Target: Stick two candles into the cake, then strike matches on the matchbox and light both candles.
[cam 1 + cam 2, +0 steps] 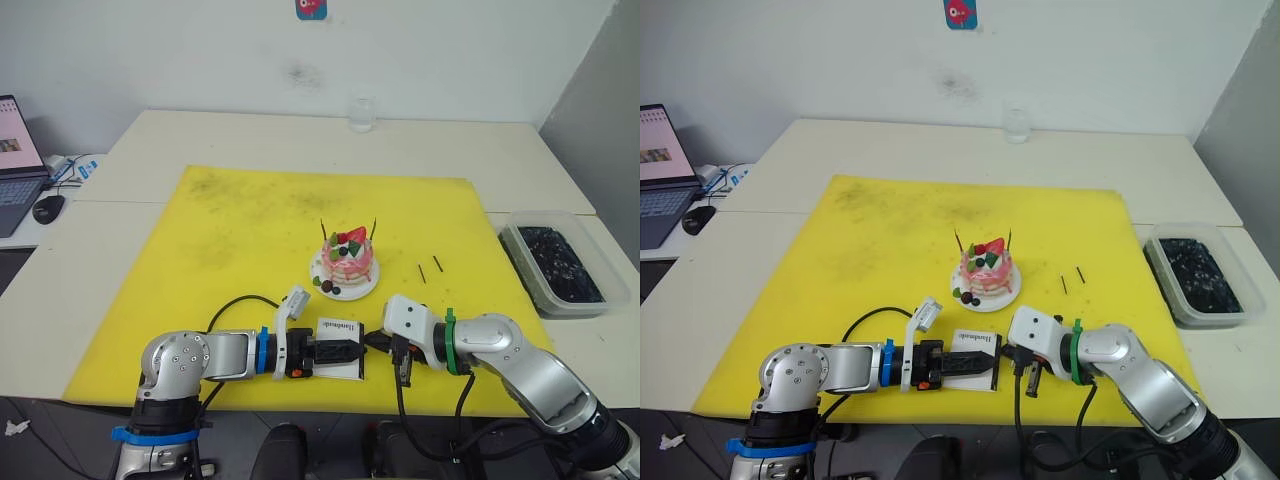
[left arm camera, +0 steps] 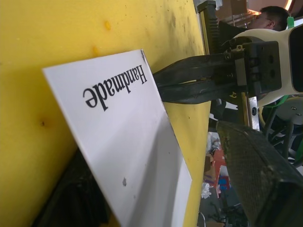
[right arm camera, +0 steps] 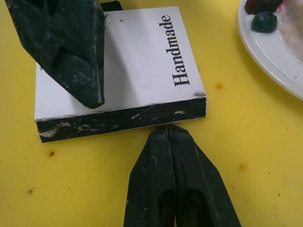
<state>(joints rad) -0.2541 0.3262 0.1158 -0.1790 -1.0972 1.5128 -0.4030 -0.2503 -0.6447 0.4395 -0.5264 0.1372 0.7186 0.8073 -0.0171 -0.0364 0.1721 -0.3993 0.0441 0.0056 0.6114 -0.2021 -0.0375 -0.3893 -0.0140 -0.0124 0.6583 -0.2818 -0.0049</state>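
With both candles [image 1: 322, 229] standing in the cake [image 1: 348, 257], preparation for striking is in hand: the left gripper [image 1: 345, 351] is closing around the matchbox [image 3: 123, 75] on the yellow mat [image 1: 230, 240], the clenched right gripper [image 3: 167, 134] touches its strip, holding no match, and next calls for a firm left grip on the box and picking up a match with the right gripper.

Flat white cardboard matchbox [image 3: 128, 71] bears black "Handmade" lettering and a scuffed black striking strip facing the right black-fingered tool [image 3: 168, 137]; yellow mat [image 1: 250, 230] beneath.
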